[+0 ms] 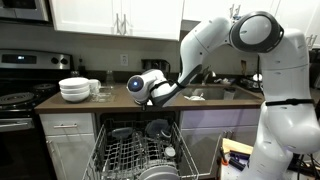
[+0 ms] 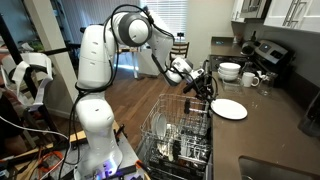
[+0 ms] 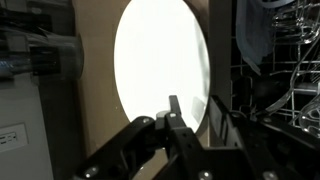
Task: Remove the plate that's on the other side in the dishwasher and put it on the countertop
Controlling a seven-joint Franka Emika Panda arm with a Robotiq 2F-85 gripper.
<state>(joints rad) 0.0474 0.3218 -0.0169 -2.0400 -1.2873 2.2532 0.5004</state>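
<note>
Now the white plate (image 2: 229, 108) lies flat on the dark brown countertop (image 2: 272, 118), outside the dishwasher (image 2: 180, 135) and just past the counter's front edge. In the wrist view it fills the middle of the picture as a bright oval (image 3: 160, 65) with bare brown counter (image 3: 95, 100) to its left.

The gripper (image 2: 203, 88) hangs at the plate's near rim, angled down toward it from the floor side. In the wrist view its fingers (image 3: 172, 108) stand close together, one tip overlapping the lower edge of the plate. I cannot tell whether they pinch the rim or only hover in front of it.

Below the counter, the dishwasher stands with its door down and its grey wire rack (image 1: 135, 152) pulled out, with some dark dishes in it. An edge of that rack (image 3: 290, 90) shows on the right of the wrist view.

Farther along the counter, well apart from the plate, sit a stack of white bowls (image 2: 230, 70) and a white mug (image 2: 250, 78), with the black stove (image 2: 272, 55) beyond them. A sink (image 1: 210, 93) is set into the counter behind the arm.
</note>
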